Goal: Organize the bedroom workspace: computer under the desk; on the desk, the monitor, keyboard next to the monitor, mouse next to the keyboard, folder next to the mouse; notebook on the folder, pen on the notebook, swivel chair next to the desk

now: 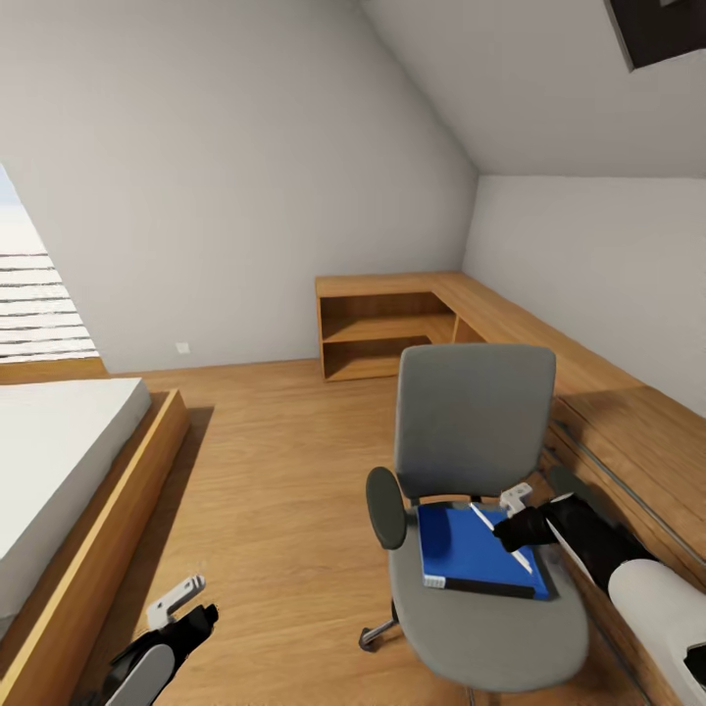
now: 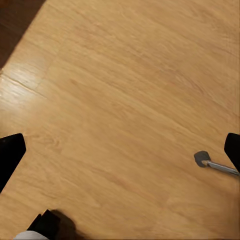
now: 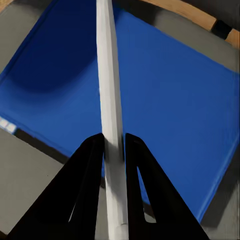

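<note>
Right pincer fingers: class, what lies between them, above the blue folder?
The white pen lies between the right pincer fingers, clamped above the folder on the swivel chair, in the right wrist view.

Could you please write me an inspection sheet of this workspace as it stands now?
Surface: swivel chair seat, grey, on wood floor.
Job's things: blue folder flat on the seat; white pen over it.
Clutter: nothing seen.
Tools: right tool shut on the pen; left tool low over the floor, open, empty.
Cables: nothing seen.
Surroundings: bed on the left, oak shelving along the walls, sloped grey walls.
</note>
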You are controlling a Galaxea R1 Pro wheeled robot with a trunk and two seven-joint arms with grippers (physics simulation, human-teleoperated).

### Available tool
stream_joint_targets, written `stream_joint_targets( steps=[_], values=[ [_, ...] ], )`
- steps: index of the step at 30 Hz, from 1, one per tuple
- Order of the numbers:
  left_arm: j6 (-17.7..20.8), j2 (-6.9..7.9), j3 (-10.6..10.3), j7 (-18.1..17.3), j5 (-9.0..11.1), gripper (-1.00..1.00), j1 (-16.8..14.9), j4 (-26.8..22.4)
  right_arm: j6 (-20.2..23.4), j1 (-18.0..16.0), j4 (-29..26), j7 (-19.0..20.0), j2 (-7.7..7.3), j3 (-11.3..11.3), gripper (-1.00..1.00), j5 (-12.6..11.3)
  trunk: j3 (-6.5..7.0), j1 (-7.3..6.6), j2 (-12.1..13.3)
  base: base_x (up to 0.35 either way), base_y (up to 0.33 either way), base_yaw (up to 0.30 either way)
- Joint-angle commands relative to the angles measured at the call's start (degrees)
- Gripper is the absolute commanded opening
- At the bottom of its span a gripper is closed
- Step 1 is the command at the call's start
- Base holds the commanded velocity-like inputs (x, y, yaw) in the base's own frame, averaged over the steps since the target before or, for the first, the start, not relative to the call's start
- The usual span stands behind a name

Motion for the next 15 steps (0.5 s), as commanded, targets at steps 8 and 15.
stream_joint_targets(
  steps=[8,15],
  values=[
    [-2.39,-0.41,0.03,0.27,-1.09,1.00,-0.05,2.23,0.73,0.94,-6.22,-10.22,0.17,-1.73,-1.00,-6.02,1.38,-1.76,3.19,-0.004,0.000,0.000],
    [-2.69,-0.49,0.03,0.23,-1.21,1.00,-0.05,5.87,12.09,13.31,-32.73,-23.69,0.12,-4.07,-1.00,-13.05,2.64,-3.30,5.99,0.000,0.000,0.000]
  ],
)
